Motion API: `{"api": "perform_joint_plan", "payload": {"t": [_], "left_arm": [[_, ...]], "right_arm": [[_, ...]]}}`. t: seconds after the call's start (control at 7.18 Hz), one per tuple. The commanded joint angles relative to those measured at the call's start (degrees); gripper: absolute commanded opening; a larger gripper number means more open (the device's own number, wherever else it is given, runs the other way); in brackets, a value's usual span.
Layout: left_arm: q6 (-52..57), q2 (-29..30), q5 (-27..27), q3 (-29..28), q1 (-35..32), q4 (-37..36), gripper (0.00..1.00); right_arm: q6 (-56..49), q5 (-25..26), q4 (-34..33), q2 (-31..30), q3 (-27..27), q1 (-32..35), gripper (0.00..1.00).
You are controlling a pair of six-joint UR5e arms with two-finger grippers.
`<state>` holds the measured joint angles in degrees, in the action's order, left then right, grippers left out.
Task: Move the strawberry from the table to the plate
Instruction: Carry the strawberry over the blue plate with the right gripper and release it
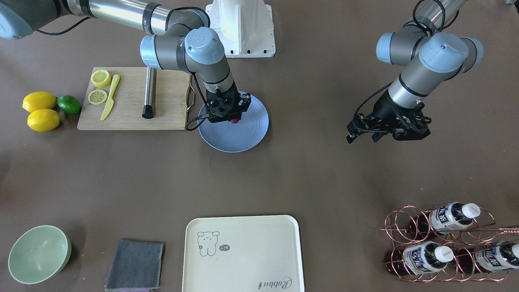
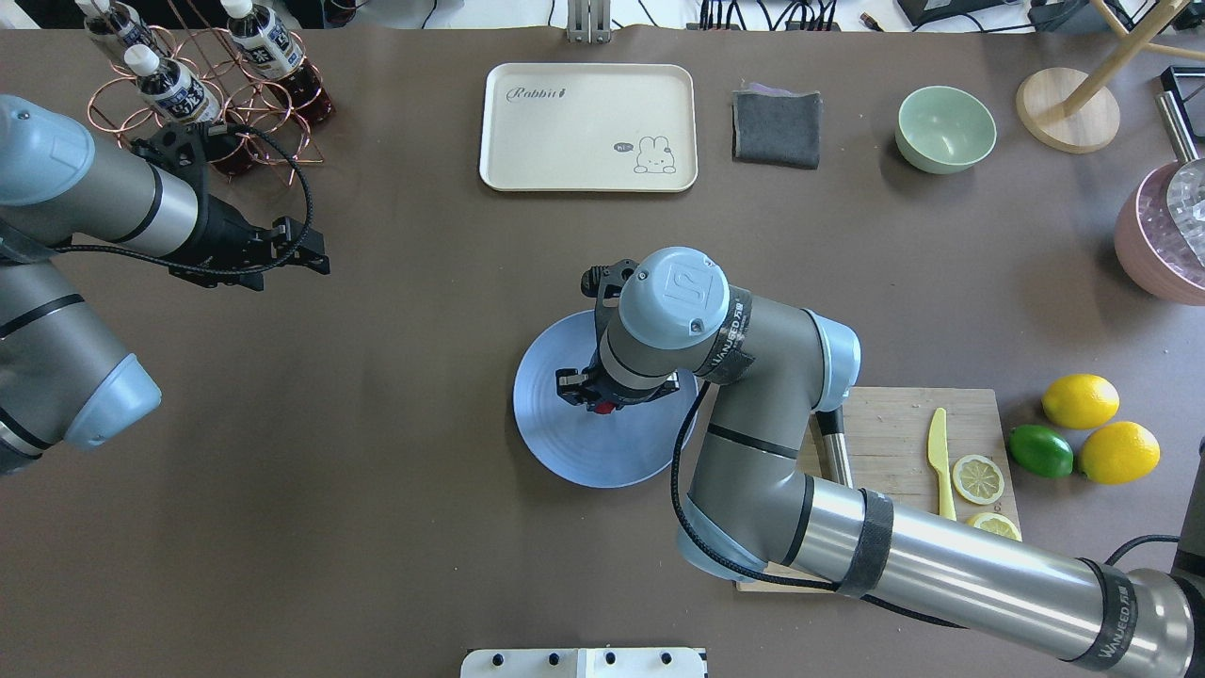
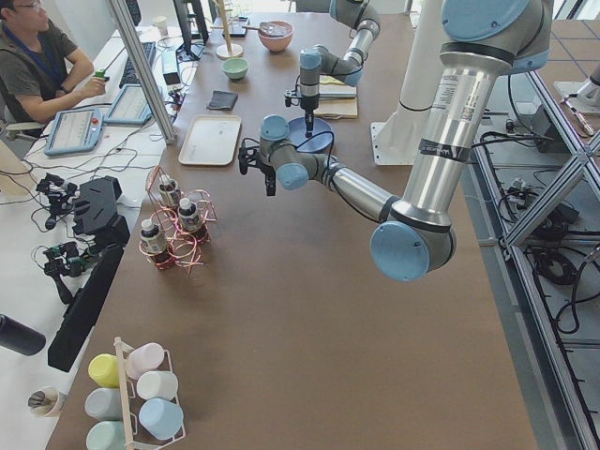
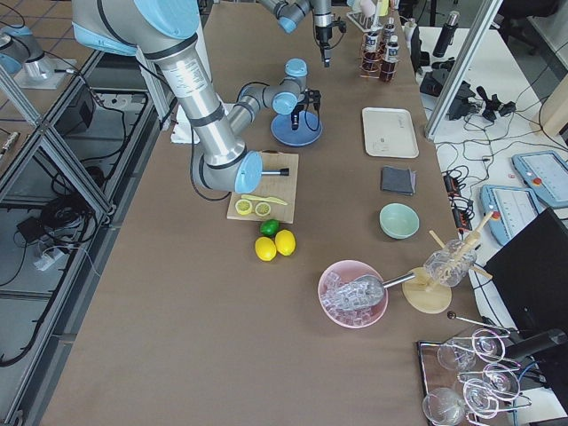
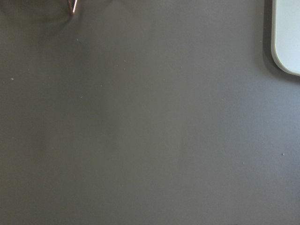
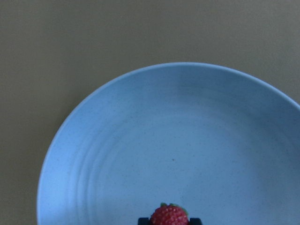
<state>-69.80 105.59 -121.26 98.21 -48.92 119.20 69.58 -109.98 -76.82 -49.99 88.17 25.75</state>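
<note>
Here the right gripper (image 1: 234, 120) pinches the strawberry (image 6: 169, 216) between its fingertips, over the middle of the pale blue plate (image 1: 249, 136). Whether the berry touches the plate is unclear. The left gripper (image 2: 311, 256) hangs above the brown table (image 1: 308, 170), near the copper bottle rack (image 2: 273, 141). I cannot tell whether its jaws are spread or pressed together.

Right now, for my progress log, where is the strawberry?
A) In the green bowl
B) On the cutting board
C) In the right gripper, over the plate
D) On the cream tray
C: the right wrist view shows the strawberry between the right gripper's fingertips, with the plate below it.
</note>
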Motion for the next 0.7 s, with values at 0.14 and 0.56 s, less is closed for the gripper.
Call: {"api": "perform_joint_plan", "payload": {"t": [0.14,0.56], "left_arm": [[-0.1,-0.2,0.4,0.1,0.0,0.1,0.94],[-0.2,-0.5,0.5,0.1,0.1,0.1,0.94]], "right_arm": [[-0.2,0.1,0.1,-0.2,-0.1,-0.1,0.0],[0.0,0.4,0.1,-0.4,0.3,-0.3,1.0]]}}
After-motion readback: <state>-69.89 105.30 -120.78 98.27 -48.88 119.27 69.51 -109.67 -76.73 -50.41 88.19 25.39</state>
